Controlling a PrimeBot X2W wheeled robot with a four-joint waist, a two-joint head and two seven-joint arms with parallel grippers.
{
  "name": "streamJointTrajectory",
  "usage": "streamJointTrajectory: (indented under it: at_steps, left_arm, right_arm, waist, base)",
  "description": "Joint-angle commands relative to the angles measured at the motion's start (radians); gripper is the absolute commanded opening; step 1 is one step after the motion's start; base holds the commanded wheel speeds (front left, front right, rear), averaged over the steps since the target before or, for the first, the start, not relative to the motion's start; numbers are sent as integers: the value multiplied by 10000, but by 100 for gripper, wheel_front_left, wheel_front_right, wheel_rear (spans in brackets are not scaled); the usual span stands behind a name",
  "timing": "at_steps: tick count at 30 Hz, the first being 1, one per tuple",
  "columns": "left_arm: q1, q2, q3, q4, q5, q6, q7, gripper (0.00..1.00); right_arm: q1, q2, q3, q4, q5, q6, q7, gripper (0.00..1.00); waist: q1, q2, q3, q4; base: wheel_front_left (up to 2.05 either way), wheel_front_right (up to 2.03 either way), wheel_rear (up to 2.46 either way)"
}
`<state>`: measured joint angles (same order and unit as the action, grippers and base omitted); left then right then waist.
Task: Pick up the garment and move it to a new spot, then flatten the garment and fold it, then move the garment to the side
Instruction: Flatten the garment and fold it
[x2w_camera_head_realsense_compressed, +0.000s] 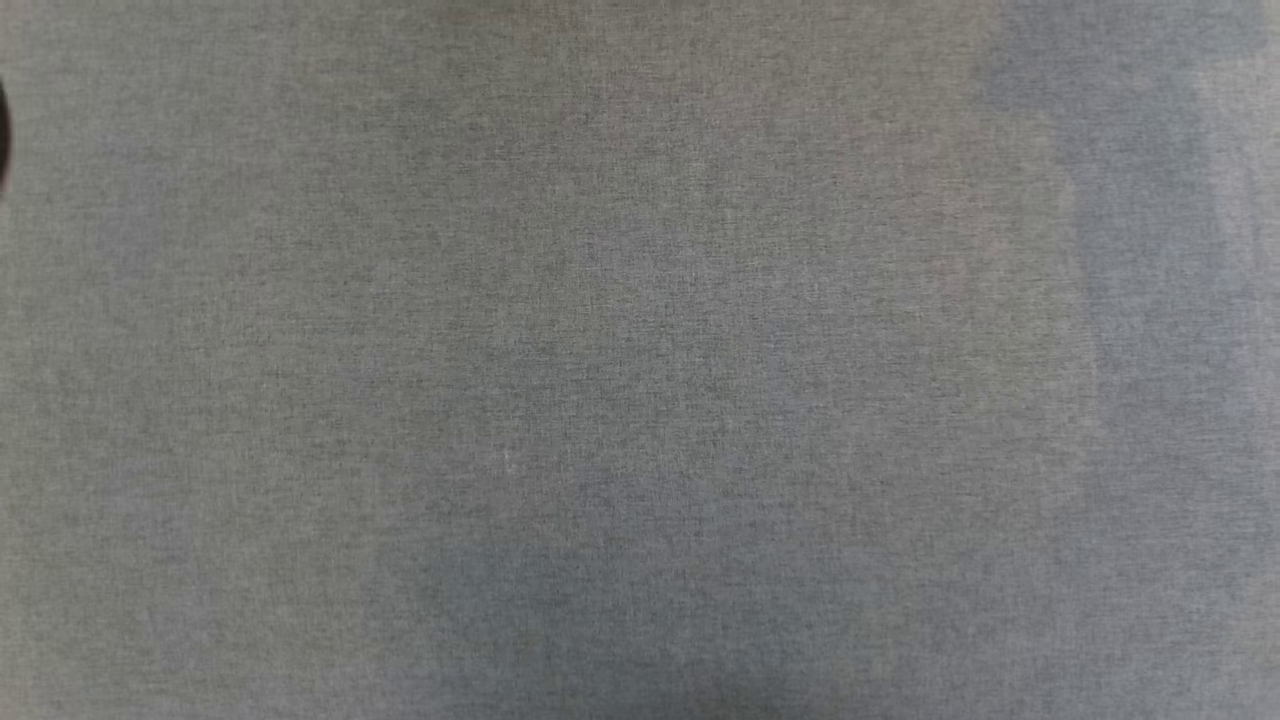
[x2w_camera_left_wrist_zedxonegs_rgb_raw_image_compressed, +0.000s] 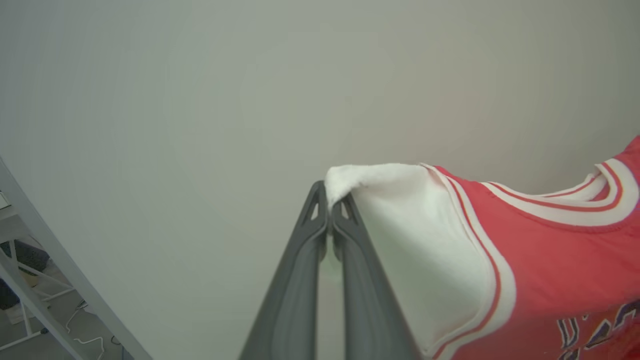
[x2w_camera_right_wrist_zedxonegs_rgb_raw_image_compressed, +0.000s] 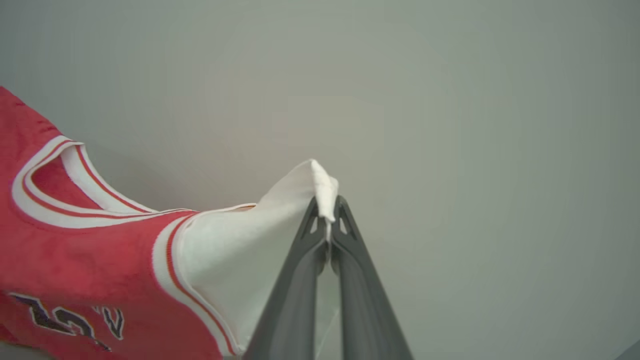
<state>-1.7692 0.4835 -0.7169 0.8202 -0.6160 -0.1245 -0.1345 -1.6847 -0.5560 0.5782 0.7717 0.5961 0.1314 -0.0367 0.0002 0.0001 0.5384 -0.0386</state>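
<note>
Garment (x2w_camera_left_wrist_zedxonegs_rgb_raw_image_compressed: 550, 260) held up, spread
Left gripper (x2w_camera_left_wrist_zedxonegs_rgb_raw_image_compressed: 330, 210) and right gripper (x2w_camera_right_wrist_zedxonegs_rgb_raw_image_compressed: 327, 215) clamp its sleeves (x2w_camera_left_wrist_zedxonegs_rgb_raw_image_compressed: 415, 235); lowering level and taut should land it flat.

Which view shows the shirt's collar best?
The right wrist view: the collar shows as a nearly whole striped loop, inside the frame. In the left wrist view the collar is cut off at the right edge. The head view looks at grey cloth.
</note>
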Motion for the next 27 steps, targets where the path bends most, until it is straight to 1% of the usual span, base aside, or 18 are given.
streamJointTrajectory:
  at_steps: [1,4,8,9,10,11,14,17,19,21,27]
  left_arm:
    - [526,64,-59,59,-182,-29,-220,0]
    - [1379,266,-207,28,-389,-44,-445,0]
    - [2905,550,-302,-309,-767,-52,-747,0]
    - [3781,710,-308,-566,-951,-26,-861,0]
    - [4288,774,-273,-748,-1073,48,-929,0]
    - [5250,906,-310,-1115,-1228,171,-995,0]
    - [6766,1067,-282,-1839,-1582,523,-1057,0]
    - [8466,1292,-352,-2655,-1861,952,-1109,0]
    - [9558,1442,-311,-3242,-2111,1315,-1141,0]
    - [10568,1577,-284,-3806,-2362,1590,-1166,0]
    - [13212,1968,-325,-5392,-2971,2489,-1198,0]
  right_arm:
    - [474,27,239,56,228,-7,-230,0]
    - [1170,8,712,23,673,-7,-498,0]
    - [2324,-95,1394,-210,1273,-7,-839,0]
    - [2967,-132,1697,-402,1592,-7,-1000,0]
    - [3344,-186,1871,-523,1763,-7,-1053,0]
    - [4030,-268,2153,-778,2052,-7,-1174,0]
    - [5021,-499,2530,-1229,2400,-7,-1307,0]
    - [6082,-876,2941,-1730,2599,-7,-1350,0]
    - [6781,-1092,3093,-2020,2716,-7,-1409,0]
    - [7493,-1296,3138,-2272,2854,-7,-1468,0]
    - [9686,-1596,3191,-2852,3173,-7,-1429,0]
  waist:
    - [-2,-1,-158,-36]
    - [-2,-1,-423,-64]
    - [-2,-1,-911,-43]
    - [-2,-1,-1179,-62]
    - [-2,-1,-1333,-42]
    - [-2,-1,-1617,-31]
    - [-2,-1,-1981,-7]
    - [-2,-1,-2363,37]
    - [-2,-1,-2625,32]
    - [-2,-1,-2878,60]
    - [-2,-1,-3473,36]
  base:
    - [0,0,0]
    - [0,0,0]
    - [0,0,0]
    - [0,0,0]
    - [0,0,0]
    - [0,0,0]
    - [0,0,0]
    - [0,0,0]
    - [0,0,0]
    - [0,0,0]
    - [0,0,0]
